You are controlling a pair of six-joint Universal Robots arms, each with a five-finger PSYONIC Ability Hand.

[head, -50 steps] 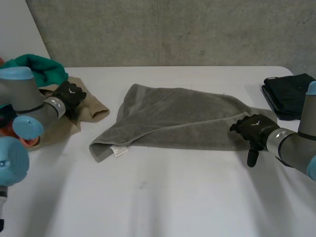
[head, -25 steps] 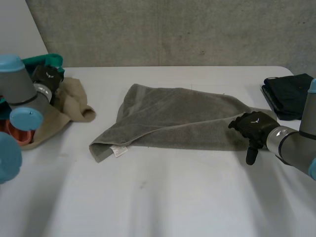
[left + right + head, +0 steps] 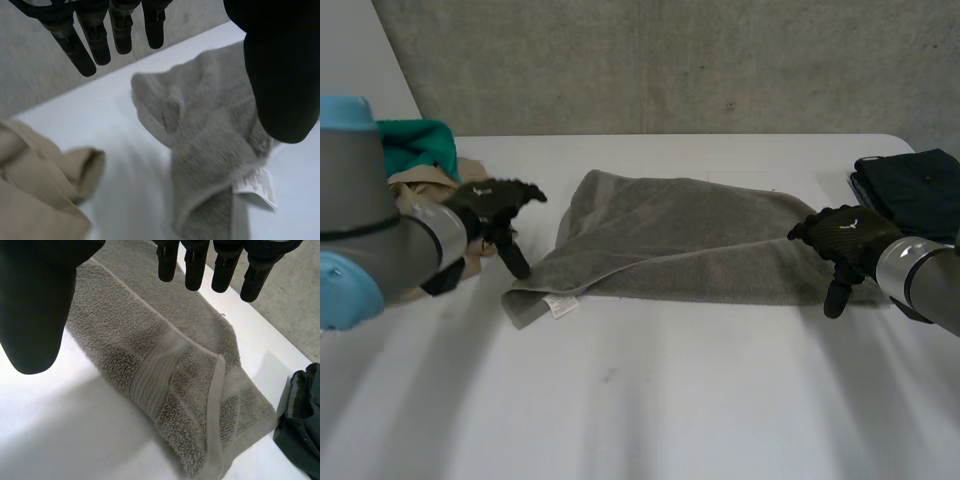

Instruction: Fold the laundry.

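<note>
With the towel [image 3: 680, 240] lying rumpled on the surface [image 3: 650, 400], bring the left hand [image 3: 498, 208] and right hand [image 3: 847, 240], fingers spread and empty, onto its opposite ends, apparently doubled over, and pinch both layers before lifting.

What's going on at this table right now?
A grey towel lies loosely doubled over on the table. The robot's left hand is open by the towel's labelled corner, and its right hand is open above the opposite end; neither grips it. A beige cloth sits by the left arm, dark clothes by the right.
</note>
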